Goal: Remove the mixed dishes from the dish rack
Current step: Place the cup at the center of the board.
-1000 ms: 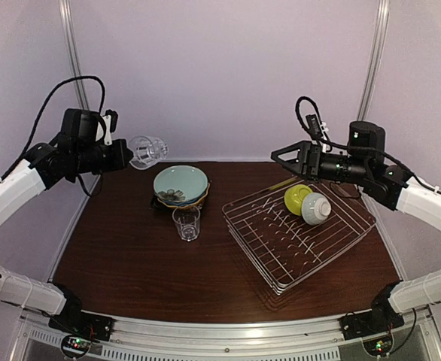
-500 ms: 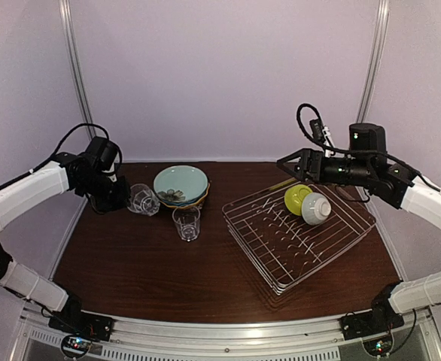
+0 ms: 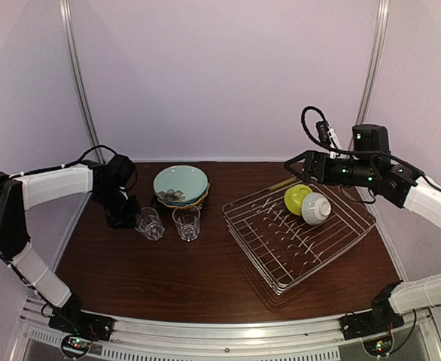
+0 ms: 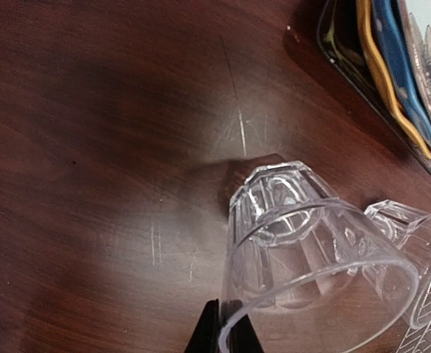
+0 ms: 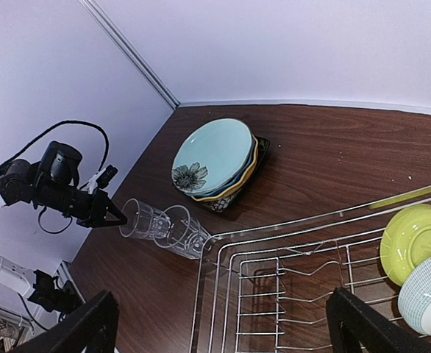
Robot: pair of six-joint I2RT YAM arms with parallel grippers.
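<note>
My left gripper [image 3: 136, 219] is shut on the rim of a clear glass [image 3: 150, 224], low over the table left of a second clear glass [image 3: 186, 222]. In the left wrist view the fingertips [image 4: 223, 334] pinch the rim of the held glass [image 4: 311, 257], and whether its base touches the wood I cannot tell. The stacked plates [image 3: 181, 185] sit behind, pale teal on top. The silver dish rack [image 3: 281, 259] holds a yellow-green bowl [image 3: 296, 198] and a white bowl [image 3: 316, 208]. My right gripper [image 3: 290, 162] hovers open above the rack's far corner with nothing in it.
In the right wrist view the plates [image 5: 215, 158], both glasses [image 5: 142, 219] and the rack's wire rim [image 5: 223, 257] lie beyond the open fingers [image 5: 83, 323]. Walls close the table at back and sides. Bare brown table [image 3: 153, 278] lies in front of the glasses.
My left arm came down from high at the back left and brought the glass to table level beside the other glass. My right arm shifted slightly right, still open.
</note>
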